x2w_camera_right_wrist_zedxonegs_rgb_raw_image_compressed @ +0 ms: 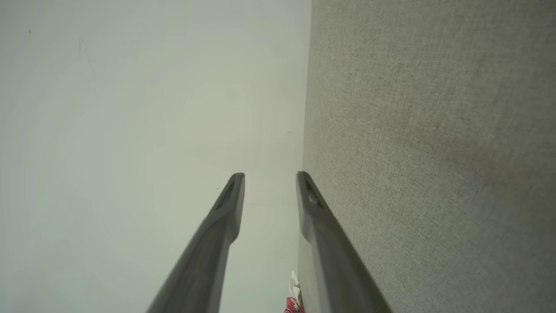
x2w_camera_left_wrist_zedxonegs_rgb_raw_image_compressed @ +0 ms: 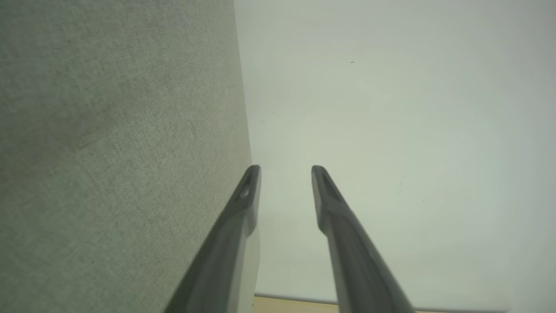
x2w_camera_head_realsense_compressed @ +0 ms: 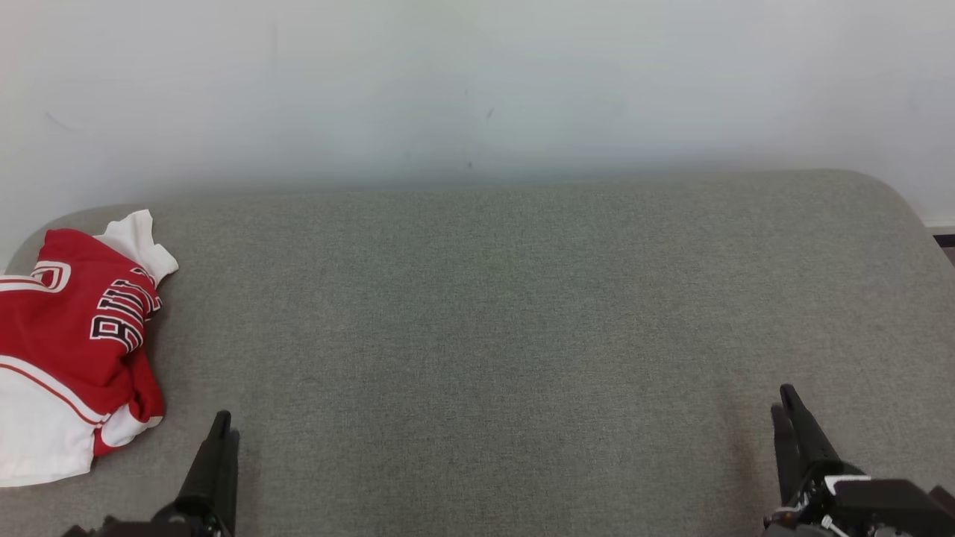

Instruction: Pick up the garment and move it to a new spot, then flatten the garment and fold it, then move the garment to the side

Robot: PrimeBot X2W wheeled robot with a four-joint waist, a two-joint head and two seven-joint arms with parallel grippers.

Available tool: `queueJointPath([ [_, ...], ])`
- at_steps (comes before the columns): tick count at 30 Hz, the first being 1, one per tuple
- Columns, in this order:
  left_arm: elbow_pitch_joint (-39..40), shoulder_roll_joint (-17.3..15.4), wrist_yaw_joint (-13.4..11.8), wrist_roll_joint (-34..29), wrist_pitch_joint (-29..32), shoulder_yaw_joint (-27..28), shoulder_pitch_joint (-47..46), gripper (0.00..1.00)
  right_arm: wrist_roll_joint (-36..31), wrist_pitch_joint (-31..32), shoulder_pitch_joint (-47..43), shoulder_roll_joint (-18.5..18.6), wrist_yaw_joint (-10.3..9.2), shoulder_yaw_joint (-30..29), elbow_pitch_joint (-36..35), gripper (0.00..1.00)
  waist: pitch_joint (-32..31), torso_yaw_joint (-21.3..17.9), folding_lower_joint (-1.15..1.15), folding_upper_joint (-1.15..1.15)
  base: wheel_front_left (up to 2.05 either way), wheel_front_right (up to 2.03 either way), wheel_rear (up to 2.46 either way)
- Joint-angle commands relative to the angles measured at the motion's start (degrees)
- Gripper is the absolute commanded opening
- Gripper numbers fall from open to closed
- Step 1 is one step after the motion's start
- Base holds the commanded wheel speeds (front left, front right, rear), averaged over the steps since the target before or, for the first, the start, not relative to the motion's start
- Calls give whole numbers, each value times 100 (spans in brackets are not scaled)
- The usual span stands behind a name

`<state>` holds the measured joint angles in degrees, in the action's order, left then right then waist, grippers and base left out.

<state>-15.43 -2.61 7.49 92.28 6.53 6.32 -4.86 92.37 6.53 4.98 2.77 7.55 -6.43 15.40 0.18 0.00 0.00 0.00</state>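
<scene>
The garment (x2w_camera_head_realsense_compressed: pixel 71 343), a red and white jersey with black lettering, lies crumpled at the far left of the grey cushioned surface (x2w_camera_head_realsense_compressed: pixel 485 335). A sliver of the garment (x2w_camera_right_wrist_zedxonegs_rgb_raw_image_compressed: pixel 293 300) also peeks out at the bottom of the right wrist view. My left gripper (x2w_camera_head_realsense_compressed: pixel 222 426) hovers low at the lower left, just right of the garment and apart from it. Its fingers stand open with nothing between them, as the left gripper (x2w_camera_left_wrist_zedxonegs_rgb_raw_image_compressed: pixel 286 171) shows in its wrist view. At the lower right, far from the garment, my right gripper (x2w_camera_head_realsense_compressed: pixel 785 399) is likewise open and empty; the right gripper (x2w_camera_right_wrist_zedxonegs_rgb_raw_image_compressed: pixel 270 178) points toward the wall.
A pale wall (x2w_camera_head_realsense_compressed: pixel 477 89) rises directly behind the cushion. The cushion has rounded back corners, and a dark strip of floor (x2w_camera_head_realsense_compressed: pixel 944 242) shows past its right edge. A wooden floor strip (x2w_camera_left_wrist_zedxonegs_rgb_raw_image_compressed: pixel 295 304) appears below the wall in the left wrist view.
</scene>
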Motion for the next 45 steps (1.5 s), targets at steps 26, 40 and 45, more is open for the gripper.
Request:
queueJointPath([
  [26,322,-7,-90,-1954,-668,-108,-104,100,-1887,-668,-131,3,-2,261,-369,100,13,6,0,0,0,0,0],
  [40,592,-35,-360,-3848,-974,-235,-110,100,-3378,-974,-188,7,-4,534,-581,100,23,18,0,0,0,0,0],
  [45,617,-80,-435,-4347,-1049,-288,-98,100,-3806,-1050,-198,8,-4,612,-573,100,26,27,0,0,0,0,0],
])
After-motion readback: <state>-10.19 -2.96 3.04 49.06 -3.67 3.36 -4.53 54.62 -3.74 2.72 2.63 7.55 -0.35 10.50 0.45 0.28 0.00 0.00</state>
